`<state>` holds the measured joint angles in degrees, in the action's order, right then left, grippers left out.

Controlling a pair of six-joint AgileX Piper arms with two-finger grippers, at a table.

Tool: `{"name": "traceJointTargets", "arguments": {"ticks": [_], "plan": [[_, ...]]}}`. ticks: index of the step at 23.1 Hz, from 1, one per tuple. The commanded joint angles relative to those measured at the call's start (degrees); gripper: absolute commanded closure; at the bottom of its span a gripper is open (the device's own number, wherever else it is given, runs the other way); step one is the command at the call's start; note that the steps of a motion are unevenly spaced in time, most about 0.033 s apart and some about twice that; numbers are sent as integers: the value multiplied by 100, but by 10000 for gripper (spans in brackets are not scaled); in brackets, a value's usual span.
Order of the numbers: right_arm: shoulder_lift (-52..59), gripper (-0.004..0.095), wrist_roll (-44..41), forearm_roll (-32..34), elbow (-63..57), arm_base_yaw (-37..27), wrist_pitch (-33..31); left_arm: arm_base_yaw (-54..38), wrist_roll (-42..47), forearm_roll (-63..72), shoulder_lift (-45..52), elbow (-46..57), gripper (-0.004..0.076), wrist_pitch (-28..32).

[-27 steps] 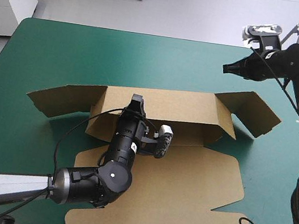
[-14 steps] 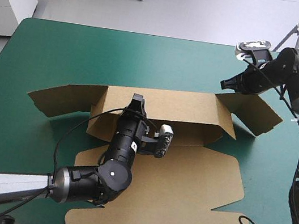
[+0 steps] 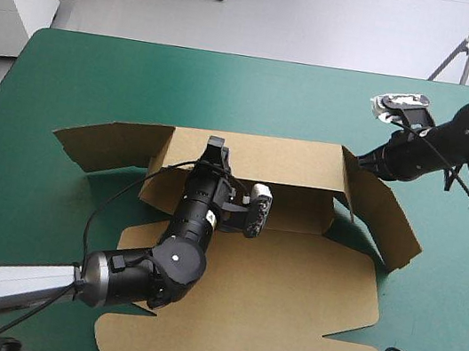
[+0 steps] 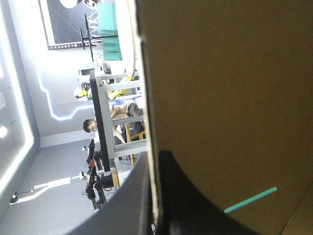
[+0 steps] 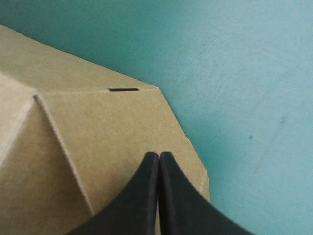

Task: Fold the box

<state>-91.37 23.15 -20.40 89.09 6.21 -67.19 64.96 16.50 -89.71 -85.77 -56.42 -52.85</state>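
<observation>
The brown box (image 3: 291, 266) lay mid-table, lid panel (image 3: 261, 342) flat nearest the robot. The left gripper (image 3: 214, 151) was clamped on the raised rear wall (image 3: 291, 162), evidently to hold it upright. Farther off, the right gripper (image 3: 366, 161), fingers (image 5: 144, 196) together and empty, bore on the right end flap (image 3: 384, 223), probably to swing it inward.

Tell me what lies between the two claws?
Only the box, its raised back wall, in the high view: the left gripper clamps it, the right gripper sits at its end.
</observation>
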Motion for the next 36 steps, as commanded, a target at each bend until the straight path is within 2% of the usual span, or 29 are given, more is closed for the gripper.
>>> {"name": "traceJointTargets", "arguments": {"ticks": [1,4,18,23,30,34,35,36], "plan": [[546,921,226,-432,-27,-265,-47,14,3,-265,222,-172,733,-40],[588,921,396,-709,-27,-496,-467,-26,3,-265,222,-179,733,25],[397,921,449,-605,-27,-588,-467,-332,-2,-307,222,-407,727,335],[355,921,449,-621,-27,-588,-467,-403,-27,161,222,-825,727,563],[355,921,436,-672,-259,-588,-467,-498,-64,329,222,-845,727,664],[377,921,875,-1269,-851,-588,-426,-498,-64,418,222,-845,727,690],[474,921,1212,-1709,-1175,-588,-198,-498,-64,418,222,-845,727,702],[541,921,1383,-1875,-1315,-588,-78,-498,-64,418,222,-845,727,703]]}}
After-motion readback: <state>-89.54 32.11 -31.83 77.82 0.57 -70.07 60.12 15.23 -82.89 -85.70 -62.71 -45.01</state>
